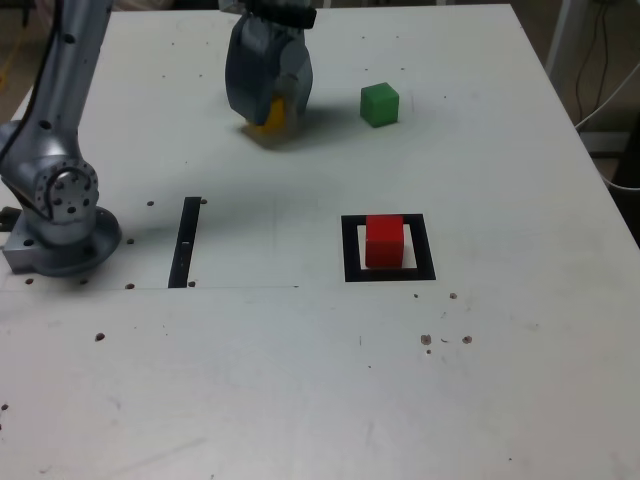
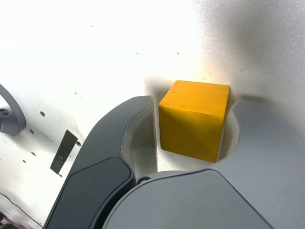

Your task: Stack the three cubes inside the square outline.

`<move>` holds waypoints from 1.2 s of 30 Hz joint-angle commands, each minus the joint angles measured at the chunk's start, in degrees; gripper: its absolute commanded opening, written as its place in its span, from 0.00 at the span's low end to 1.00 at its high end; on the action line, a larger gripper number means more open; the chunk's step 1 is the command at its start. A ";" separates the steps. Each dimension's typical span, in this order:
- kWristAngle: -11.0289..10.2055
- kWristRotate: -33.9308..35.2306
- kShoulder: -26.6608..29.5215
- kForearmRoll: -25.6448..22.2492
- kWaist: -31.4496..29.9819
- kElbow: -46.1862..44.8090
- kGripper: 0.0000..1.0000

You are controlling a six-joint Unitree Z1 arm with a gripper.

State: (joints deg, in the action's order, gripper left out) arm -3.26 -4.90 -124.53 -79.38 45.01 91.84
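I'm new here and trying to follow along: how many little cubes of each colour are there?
Red cube: 1
Yellow cube: 1
Green cube: 1
Total: 3 cubes

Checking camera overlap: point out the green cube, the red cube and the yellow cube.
Green cube (image 1: 379, 105): exterior view, side faces.
Red cube (image 1: 384, 243): exterior view, front face.
Yellow cube (image 2: 190, 129): wrist view, shaded side face.

Yellow cube (image 1: 270, 118) partly hidden by pincer (image 1: 268, 75)
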 commanded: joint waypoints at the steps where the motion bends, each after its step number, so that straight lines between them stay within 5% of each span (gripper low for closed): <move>1: 0.01 -0.15 -0.19 -0.09 0.08 0.10 0.30; 21: -0.39 -0.85 1.25 -0.55 -0.02 0.54 0.30; 36: 0.04 -1.70 7.25 -6.42 -6.18 3.32 0.30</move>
State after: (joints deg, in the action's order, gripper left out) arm -3.41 -6.34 -117.73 -85.34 39.60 94.78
